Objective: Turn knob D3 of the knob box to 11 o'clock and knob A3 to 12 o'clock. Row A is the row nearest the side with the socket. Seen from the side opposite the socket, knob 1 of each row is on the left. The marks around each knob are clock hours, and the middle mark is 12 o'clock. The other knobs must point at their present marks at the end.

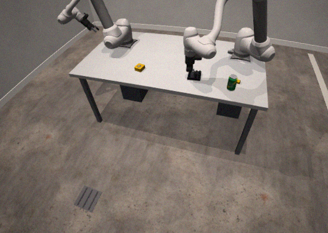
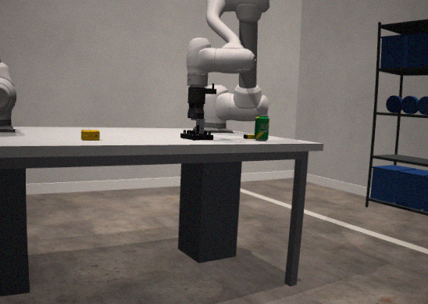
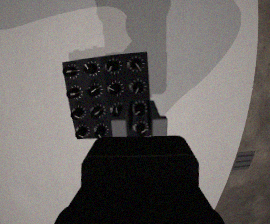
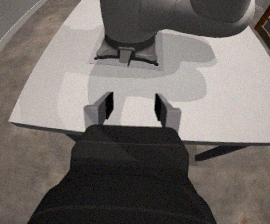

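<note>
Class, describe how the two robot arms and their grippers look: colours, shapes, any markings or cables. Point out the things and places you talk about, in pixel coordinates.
Both arms have smooth, rounded white casings, each with one straight dark grey section. The left gripper [image 1: 191, 72] [image 3: 139, 109] and right gripper [image 1: 95, 29] [image 4: 134, 101] have black bodies and grey fingers; the right one's fingers carry black pads. No lettering or loose cables can be made out.
</note>
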Controlling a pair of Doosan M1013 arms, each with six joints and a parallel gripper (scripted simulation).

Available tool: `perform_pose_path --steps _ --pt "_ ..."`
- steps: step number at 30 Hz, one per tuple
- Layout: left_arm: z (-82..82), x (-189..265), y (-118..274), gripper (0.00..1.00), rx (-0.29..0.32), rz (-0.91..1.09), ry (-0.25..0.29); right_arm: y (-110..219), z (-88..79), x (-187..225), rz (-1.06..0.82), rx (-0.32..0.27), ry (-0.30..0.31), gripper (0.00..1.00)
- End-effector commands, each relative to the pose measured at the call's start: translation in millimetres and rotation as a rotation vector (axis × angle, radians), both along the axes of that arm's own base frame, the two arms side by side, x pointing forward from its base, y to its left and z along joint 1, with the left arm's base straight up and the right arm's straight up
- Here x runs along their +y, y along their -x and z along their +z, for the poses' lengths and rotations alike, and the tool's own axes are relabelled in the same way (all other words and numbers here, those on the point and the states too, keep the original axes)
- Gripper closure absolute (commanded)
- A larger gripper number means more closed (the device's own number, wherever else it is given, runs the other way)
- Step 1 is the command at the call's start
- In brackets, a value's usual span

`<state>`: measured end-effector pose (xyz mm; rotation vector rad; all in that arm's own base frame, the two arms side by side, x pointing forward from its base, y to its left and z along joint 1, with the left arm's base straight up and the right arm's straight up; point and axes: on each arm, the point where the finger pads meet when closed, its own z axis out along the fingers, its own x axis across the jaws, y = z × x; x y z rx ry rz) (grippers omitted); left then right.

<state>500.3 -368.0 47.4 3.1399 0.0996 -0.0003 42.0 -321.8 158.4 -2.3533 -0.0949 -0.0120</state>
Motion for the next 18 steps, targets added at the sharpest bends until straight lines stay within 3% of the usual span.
perform_pose_path --steps 1,8,9,18 --pt "0.7 -0.2 -0.4 0.54 -0.001 0.0 0.001 -0.1 0.4 -0.3 0.0 0.0 0.001 0.0" --pt "0.7 -0.2 -0.4 0.54 -0.001 0.0 0.001 -0.1 0.4 -0.3 0.0 0.0 0.001 0.0" --pt "0.7 -0.2 -0.4 0.7 -0.001 0.0 0.001 -0.1 0.4 -0.3 0.0 0.0 0.001 0.0" --pt "0.7 -0.2 -0.4 0.7 -0.001 0.0 0.001 -0.1 0.4 -0.3 0.0 0.0 0.001 0.0"
